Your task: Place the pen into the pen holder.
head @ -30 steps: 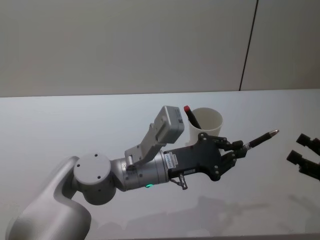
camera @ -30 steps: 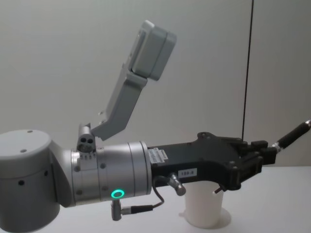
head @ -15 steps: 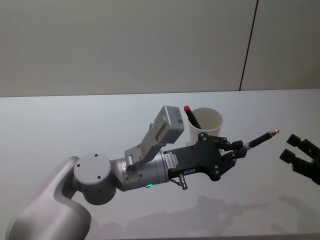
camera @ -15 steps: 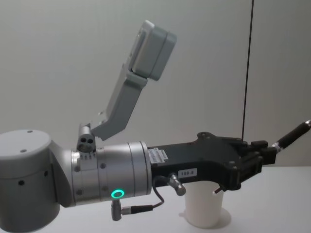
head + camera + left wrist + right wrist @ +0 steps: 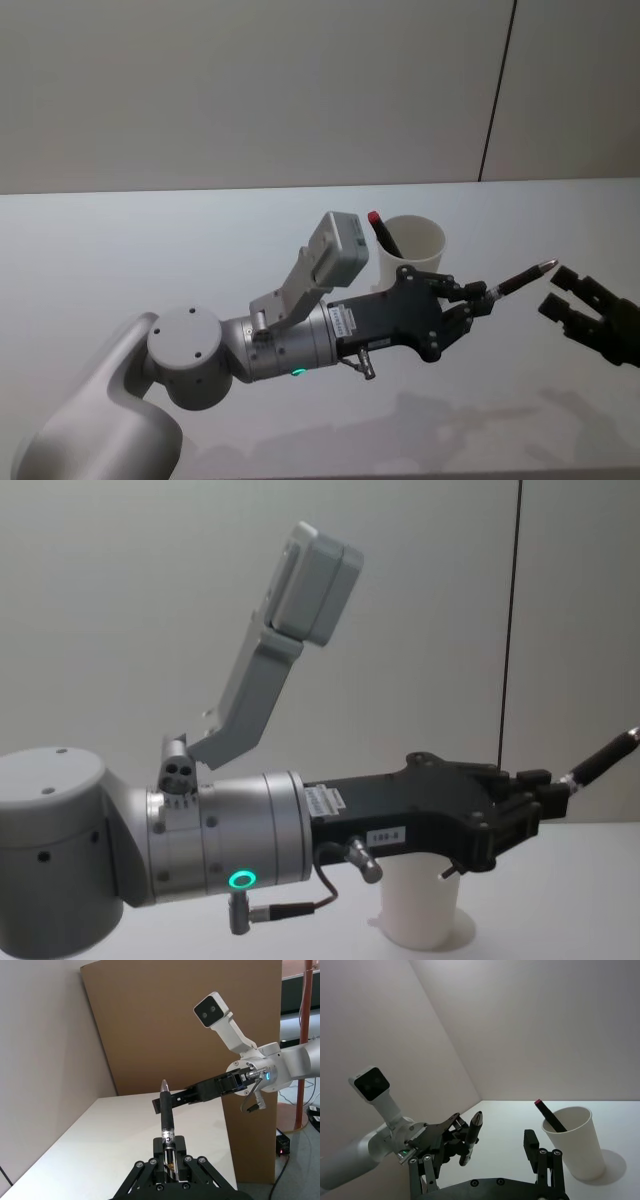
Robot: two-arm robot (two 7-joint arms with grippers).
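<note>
above the table (image 5: 120,260), our left gripper (image 5: 478,299) clamps the pen (image 5: 520,277) beside the cup (image 5: 412,250).
our right gripper (image 5: 566,292) waits spread wide just off the pen tip; a red-capped pen (image 5: 383,232) stands in the cup.

My work surface is a plain white table (image 5: 150,250) meeting the wall behind. The one thing I see standing on it is the white pen holder (image 5: 410,250), upright, apparently toward the far side.
</note>
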